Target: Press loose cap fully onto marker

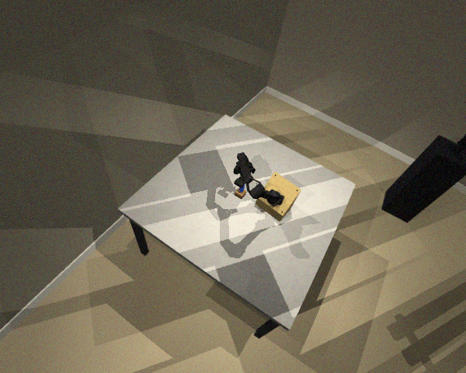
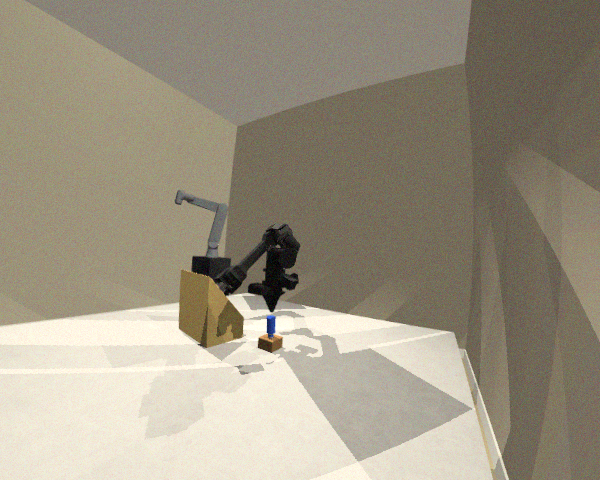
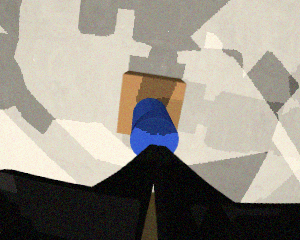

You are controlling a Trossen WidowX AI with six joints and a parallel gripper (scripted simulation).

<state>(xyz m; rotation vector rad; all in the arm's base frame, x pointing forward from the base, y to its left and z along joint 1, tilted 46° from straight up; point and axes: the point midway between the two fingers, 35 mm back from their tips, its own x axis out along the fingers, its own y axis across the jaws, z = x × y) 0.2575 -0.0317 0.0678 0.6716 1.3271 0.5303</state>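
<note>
On my exterior view, going left to right, I first see a grey robot arm [image 2: 217, 224] on a black pedestal [image 2: 199, 264] in the background. In front of it stands the yellow, slope-topped mount [image 1: 286, 187] [image 2: 192, 304] on the table [image 1: 193, 224] [image 2: 109, 413], with my black arm [image 1: 257, 189] [image 2: 251, 257] reaching out from it to the right. Next comes the wooden holder block [image 1: 238, 195] [image 2: 269, 343] [image 3: 131, 102], with the blue cap [image 1: 241, 188] [image 2: 271, 324] [image 3: 155, 135] upright over it, on the marker. My gripper [image 2: 272, 308] [image 3: 156, 152] points down just above the cap, its jaws fully closed with nothing between them; the cap sits below the tips, outside them.
</note>
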